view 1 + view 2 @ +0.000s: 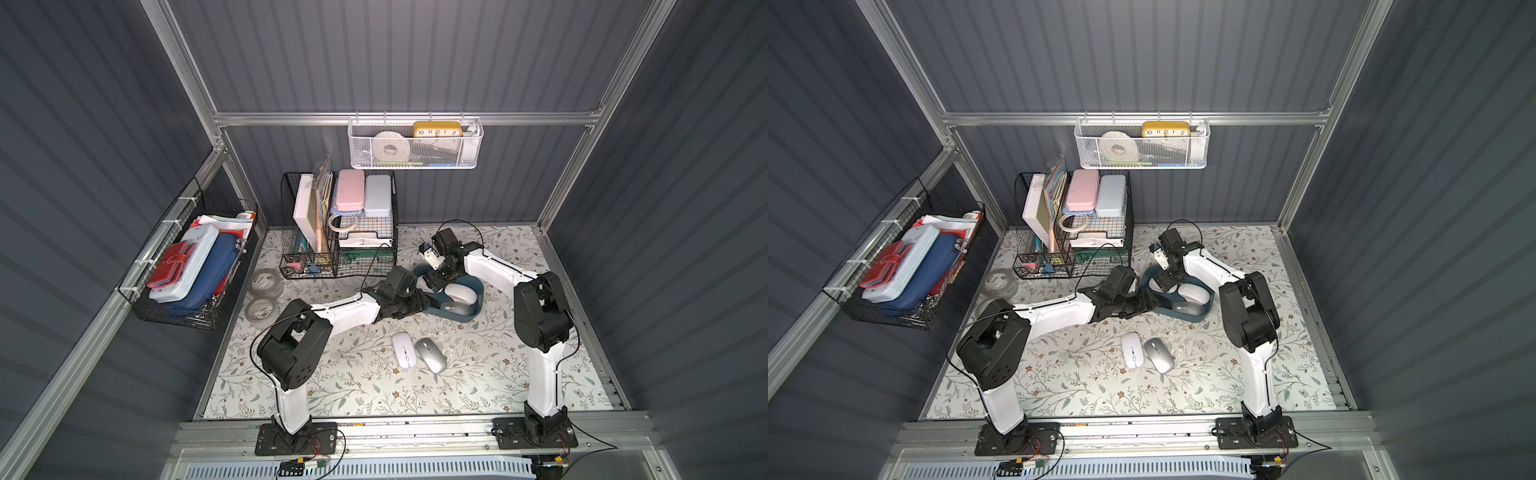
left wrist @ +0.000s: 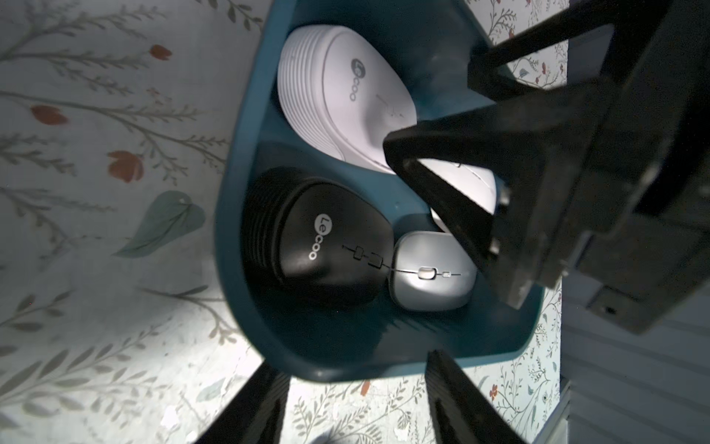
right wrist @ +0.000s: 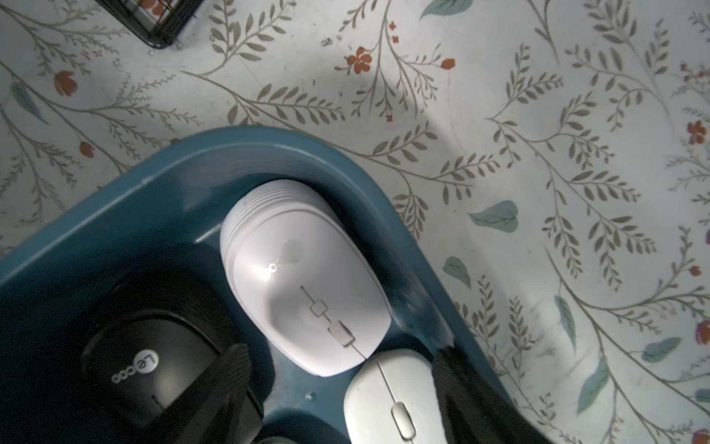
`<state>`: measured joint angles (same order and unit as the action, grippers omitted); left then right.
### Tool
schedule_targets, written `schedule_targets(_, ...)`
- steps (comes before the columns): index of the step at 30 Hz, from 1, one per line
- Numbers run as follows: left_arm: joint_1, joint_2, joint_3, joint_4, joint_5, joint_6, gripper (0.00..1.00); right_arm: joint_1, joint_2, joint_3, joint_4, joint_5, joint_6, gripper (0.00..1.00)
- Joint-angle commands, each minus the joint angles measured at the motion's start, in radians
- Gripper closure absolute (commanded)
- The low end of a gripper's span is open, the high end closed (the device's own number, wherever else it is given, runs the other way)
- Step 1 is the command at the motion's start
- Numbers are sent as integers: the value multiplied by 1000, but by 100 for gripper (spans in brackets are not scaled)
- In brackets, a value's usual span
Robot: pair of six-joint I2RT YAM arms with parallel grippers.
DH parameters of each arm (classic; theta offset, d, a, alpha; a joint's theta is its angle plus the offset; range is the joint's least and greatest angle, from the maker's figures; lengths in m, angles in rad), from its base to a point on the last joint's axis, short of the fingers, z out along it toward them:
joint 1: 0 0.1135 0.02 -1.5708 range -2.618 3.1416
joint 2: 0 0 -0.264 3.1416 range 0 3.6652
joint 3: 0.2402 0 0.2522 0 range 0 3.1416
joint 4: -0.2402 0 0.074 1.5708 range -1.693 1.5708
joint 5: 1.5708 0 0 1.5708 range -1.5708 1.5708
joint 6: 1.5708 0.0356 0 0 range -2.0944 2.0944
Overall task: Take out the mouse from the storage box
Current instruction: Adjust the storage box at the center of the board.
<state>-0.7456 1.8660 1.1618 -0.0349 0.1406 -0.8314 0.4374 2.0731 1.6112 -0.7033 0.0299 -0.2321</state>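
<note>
The jaws of the right gripper (image 3: 338, 357), spread, should sink evenly around the white Lecoo mouse (image 3: 303, 280) between them. The left gripper (image 2: 351, 361) jaws, also spread, are both outside the storage box (image 2: 230, 230) rim.

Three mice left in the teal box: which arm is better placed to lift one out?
Right. The right gripper hangs open over the storage box, straddling the front of the large white mouse. The left gripper sits outside the box's end wall.
</note>
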Motion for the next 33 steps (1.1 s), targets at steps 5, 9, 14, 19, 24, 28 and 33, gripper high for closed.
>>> schedule_targets(5,0,77,100,-29,17,-9,43,-28,-67,-57,55,23,41,20)
schedule_targets(9,9,134,205,-87,-8,25,46,-36,-70,-67,65,19,48,20)
schedule_targets(14,65,232,342,-116,15,43,52,-51,-68,-71,77,38,80,22)
schedule_targets(19,101,378,516,-181,62,72,59,-70,-52,-66,84,105,125,25)
schedule_targets(24,125,440,608,-213,71,84,61,-100,-39,-63,116,112,160,26)
schedule_targets(28,130,426,625,-223,44,121,60,-115,3,-14,102,100,162,26)
schedule_targets(33,97,376,602,-235,3,153,58,-99,14,-3,84,-47,139,27)
